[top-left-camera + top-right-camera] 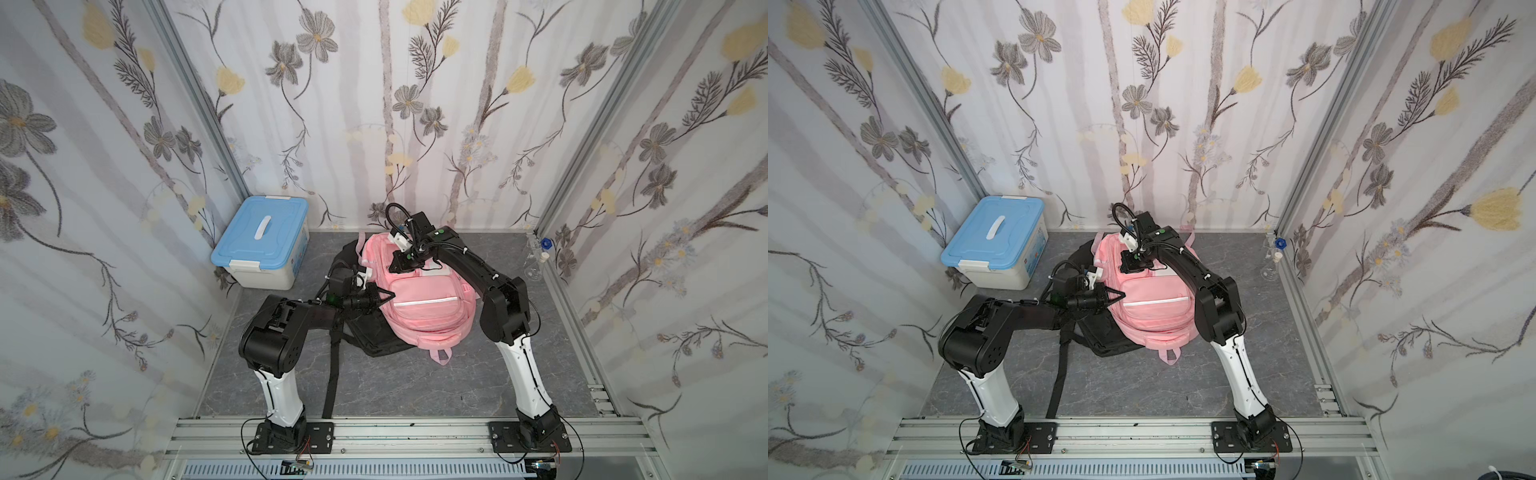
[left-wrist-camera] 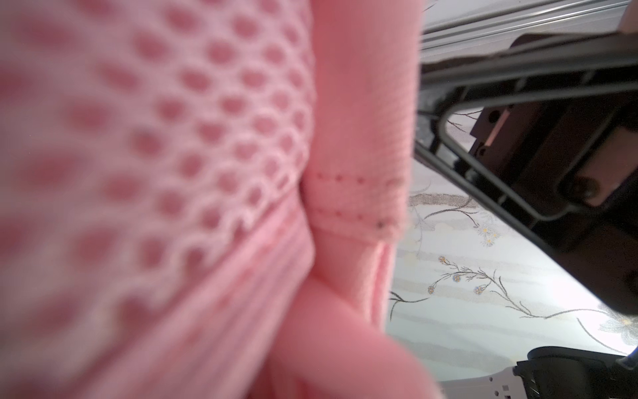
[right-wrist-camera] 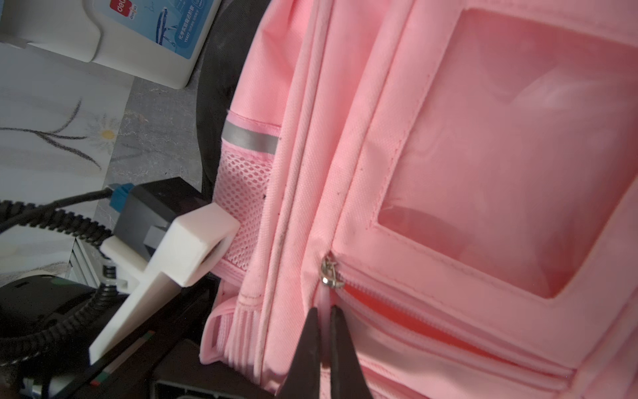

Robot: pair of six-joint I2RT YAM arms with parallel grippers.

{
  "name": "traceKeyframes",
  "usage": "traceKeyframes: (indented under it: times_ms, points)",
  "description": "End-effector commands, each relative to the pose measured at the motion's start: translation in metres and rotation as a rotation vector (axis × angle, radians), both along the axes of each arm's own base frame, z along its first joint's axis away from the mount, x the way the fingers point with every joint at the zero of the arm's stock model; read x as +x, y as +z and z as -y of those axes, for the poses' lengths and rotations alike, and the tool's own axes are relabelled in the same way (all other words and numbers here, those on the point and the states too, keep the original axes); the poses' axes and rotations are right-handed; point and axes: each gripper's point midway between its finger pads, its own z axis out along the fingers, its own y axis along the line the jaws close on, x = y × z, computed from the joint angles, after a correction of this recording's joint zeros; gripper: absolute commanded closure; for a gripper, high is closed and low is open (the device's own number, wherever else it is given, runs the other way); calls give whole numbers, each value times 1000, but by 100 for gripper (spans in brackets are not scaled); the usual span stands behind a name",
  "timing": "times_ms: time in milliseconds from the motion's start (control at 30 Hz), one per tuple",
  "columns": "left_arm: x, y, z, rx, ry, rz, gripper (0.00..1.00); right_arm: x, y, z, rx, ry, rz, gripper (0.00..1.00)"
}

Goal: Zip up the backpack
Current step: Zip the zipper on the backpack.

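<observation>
Two arms, two backpacks, one box: the pink backpack (image 1: 419, 316) lies front-up on the black backpack (image 1: 370, 332), mid-floor between the arms.
One blue-lidded box (image 1: 259, 249) sits in the back corner. The pink bag shows stacked front pockets, two silver strips, one pale window patch (image 3: 500, 155) and a mesh side pocket (image 3: 245, 207). The zip under the patch gapes. The right gripper (image 3: 326, 311) pinches the pink pull tab (image 3: 325, 297) below the silver slider (image 3: 332, 274). The left gripper (image 1: 384, 296) is closed at the bag's side; holding what, I cannot tell.
</observation>
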Motion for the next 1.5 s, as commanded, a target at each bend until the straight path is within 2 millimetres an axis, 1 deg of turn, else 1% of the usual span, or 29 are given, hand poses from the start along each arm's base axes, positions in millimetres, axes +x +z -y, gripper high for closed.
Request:
traceKeyframes:
  times_ms: [0,67,200,300,367,433,500,600,733,800,833,867,933,967,1000,1033,1200,1367,1467]
  points:
    - [-4,6,2,-19,-31,17,100,12,6,17,-51,-45,49,100]
    - [-3,5,1,-17,-28,15,100,14,7,24,-70,-56,57,100]
    - [-2,4,0,-15,-22,14,100,17,2,35,-110,-71,55,100]
    - [-2,3,-1,-13,-18,10,100,18,1,42,-112,-80,42,100]
    - [-1,2,-2,-12,-15,10,100,17,9,43,-55,-83,11,100]
    - [-1,1,-3,-10,-11,7,100,18,13,49,-68,-93,22,100]
    - [1,1,-5,-10,-6,10,100,19,11,59,-86,-104,6,100]
    - [2,0,-6,-8,1,10,100,17,9,69,-49,-114,-51,100]
    - [3,-1,-9,-6,11,7,100,17,5,82,-36,-134,-77,100]
    - [3,-2,-9,-6,12,4,100,16,1,85,-28,-135,-92,100]
    - [3,-2,-9,-8,11,4,100,16,-1,84,-26,-132,-99,97]
    - [3,-2,-9,-9,11,4,100,15,-1,83,-21,-126,-100,85]
    - [3,-3,-8,-9,9,0,100,15,-1,82,-29,-129,-88,72]
    - [3,-3,-9,-10,10,-2,100,15,1,81,-46,-127,-67,56]
    - [3,-2,-8,-11,10,-2,100,14,2,79,-77,-124,-40,43]
    - [3,-2,-8,-11,8,-1,100,13,5,77,-103,-114,-8,40]
    - [4,0,-7,-15,9,0,100,4,20,56,-278,-47,184,39]
    - [3,1,-8,-16,8,-1,100,-3,27,32,-320,-3,262,41]
    - [4,2,-7,-22,10,5,100,2,24,24,-355,8,299,41]
